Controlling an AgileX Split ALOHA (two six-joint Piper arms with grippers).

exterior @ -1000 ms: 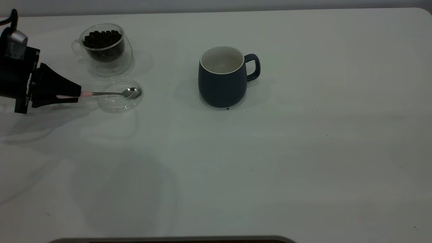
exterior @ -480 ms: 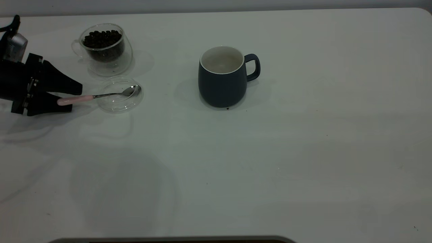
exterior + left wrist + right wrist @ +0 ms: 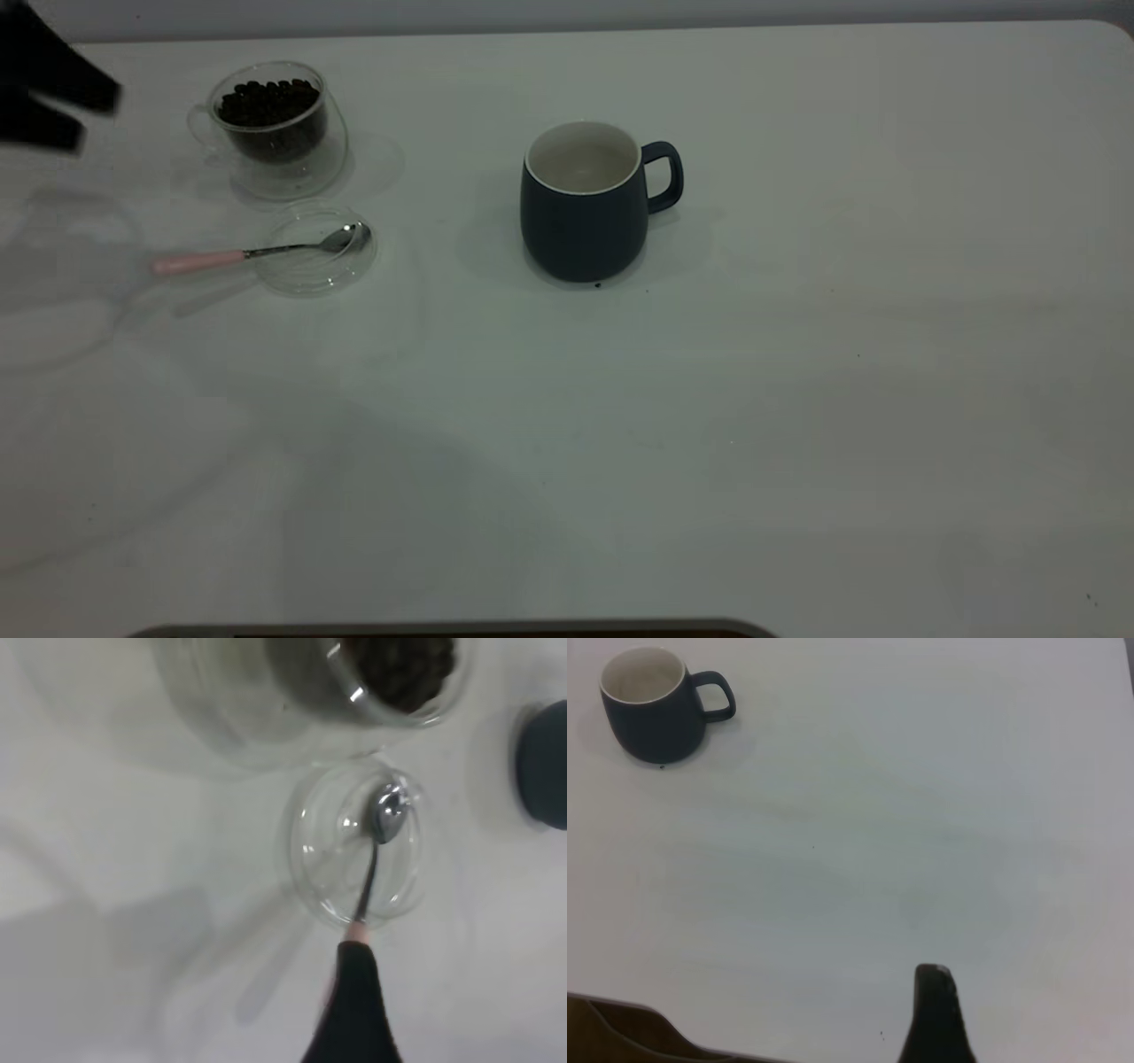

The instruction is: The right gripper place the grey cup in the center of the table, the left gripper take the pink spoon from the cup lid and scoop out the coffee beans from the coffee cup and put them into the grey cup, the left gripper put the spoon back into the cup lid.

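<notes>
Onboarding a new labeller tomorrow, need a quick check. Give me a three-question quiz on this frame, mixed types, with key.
1. True or false: the left gripper is holding the pink spoon.
2. Where does the spoon's bowl rest? A) in the cup lid B) in the grey cup C) in the coffee cup
3. Fill in: the coffee beans sit in the ____ cup.

Key
1. False. It is open, up near the far left corner of the table, clear of the spoon.
2. A. The handle sticks out over the lid's rim.
3. Coffee (the clear glass one).
The right gripper is well away from the grey cup.
</notes>
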